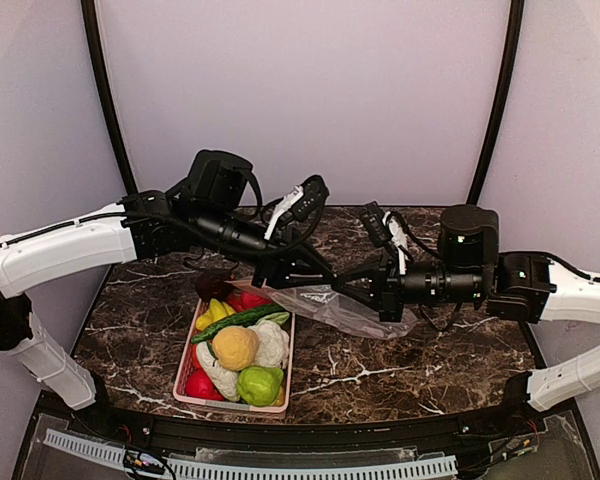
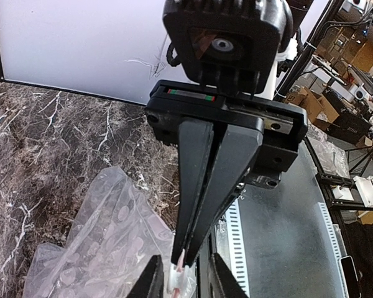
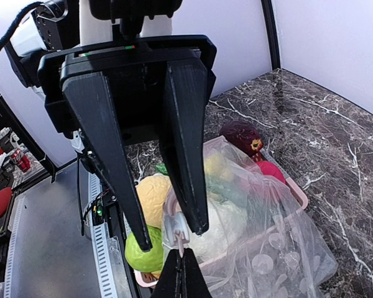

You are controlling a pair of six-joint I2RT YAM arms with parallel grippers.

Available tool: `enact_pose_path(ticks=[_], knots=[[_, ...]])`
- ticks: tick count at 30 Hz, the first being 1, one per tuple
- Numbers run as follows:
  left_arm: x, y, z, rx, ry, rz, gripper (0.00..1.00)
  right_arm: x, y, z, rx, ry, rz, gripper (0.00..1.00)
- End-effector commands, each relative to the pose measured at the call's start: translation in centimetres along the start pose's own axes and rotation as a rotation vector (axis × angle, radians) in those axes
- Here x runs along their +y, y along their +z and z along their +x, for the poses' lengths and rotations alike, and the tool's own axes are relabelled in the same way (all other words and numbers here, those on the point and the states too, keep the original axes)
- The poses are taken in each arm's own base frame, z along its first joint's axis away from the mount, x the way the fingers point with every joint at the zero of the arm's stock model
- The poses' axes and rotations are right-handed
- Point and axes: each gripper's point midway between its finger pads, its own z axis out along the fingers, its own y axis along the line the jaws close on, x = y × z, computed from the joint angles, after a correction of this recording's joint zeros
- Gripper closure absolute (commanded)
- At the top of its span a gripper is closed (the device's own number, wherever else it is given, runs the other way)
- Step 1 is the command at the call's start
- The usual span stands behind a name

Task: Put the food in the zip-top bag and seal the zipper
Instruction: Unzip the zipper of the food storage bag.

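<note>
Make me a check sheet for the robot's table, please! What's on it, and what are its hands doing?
Surface: dark marble table with white veins.
Job's things: zip-top bag looks empty, its mouth end held up and the rest sagging. Cauliflower, yellow-orange ball, cucumber and green fruit lie in the pink basket.
Clutter: nothing seen.
Hands: right hand shut on the bag at its zipper; left hand open, a finger on each side of that edge.
Cables: black cables loop at the left wrist, away from the bag.
Surroundings: plain pale walls, black corner poles.
</note>
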Motion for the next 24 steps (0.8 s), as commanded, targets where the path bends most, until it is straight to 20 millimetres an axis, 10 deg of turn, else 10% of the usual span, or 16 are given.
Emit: enact_pose_path(ticks=[1, 9, 24], knots=[[0.0, -0.3, 0.0, 0.015, -0.001, 0.004, 0.81, 0.1, -0.4, -1.4, -0.031, -0.001, 0.005, 1.00], [0.1, -0.1, 0.3, 0.019, -0.004, 0.006, 0.99, -0.4, -0.6, -1.5, -0.040, 0.004, 0.032, 1.00], [0.5, -0.9, 1.3, 0.038, -0.009, -0.037, 0.99, -2.4, -1.4, -1.8, -0.065, 0.041, 0.158, 1.00]])
